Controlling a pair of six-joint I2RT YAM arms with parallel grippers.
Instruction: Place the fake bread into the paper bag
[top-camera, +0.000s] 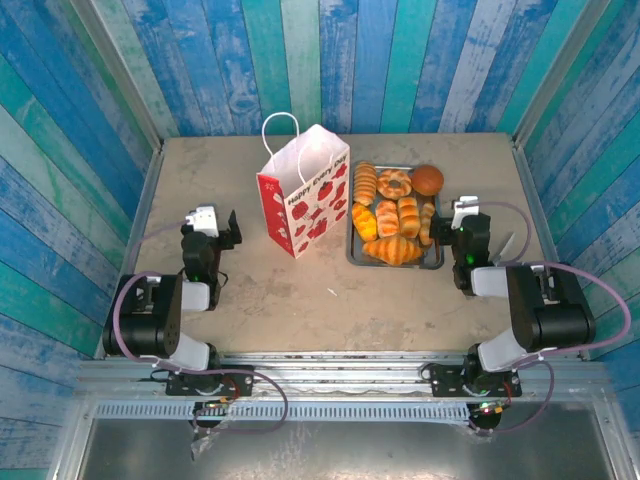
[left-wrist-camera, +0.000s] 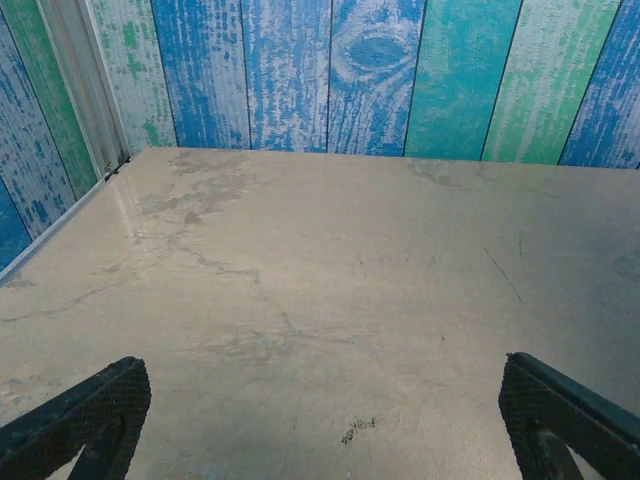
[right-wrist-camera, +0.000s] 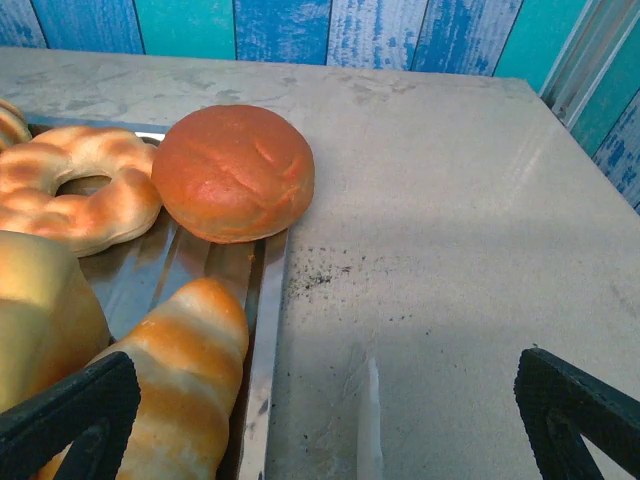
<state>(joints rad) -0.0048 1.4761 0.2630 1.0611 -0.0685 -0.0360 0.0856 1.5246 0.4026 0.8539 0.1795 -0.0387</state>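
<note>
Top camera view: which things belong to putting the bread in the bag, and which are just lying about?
Job: paper bag, upright; fake bread, heaped to its right.
Lying about: grey metal tray under the bread; slim metal piece on the table right of the tray.

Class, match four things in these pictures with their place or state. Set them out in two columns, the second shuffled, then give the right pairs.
Things:
1 paper bag
2 round brown bun
3 big croissant
4 left claw

Places or states:
a open, over bare table
b at the near edge of the tray
c upright, left of the tray
d at the tray's far right corner

Pairs: 1-c, 2-d, 3-b, 4-a
</note>
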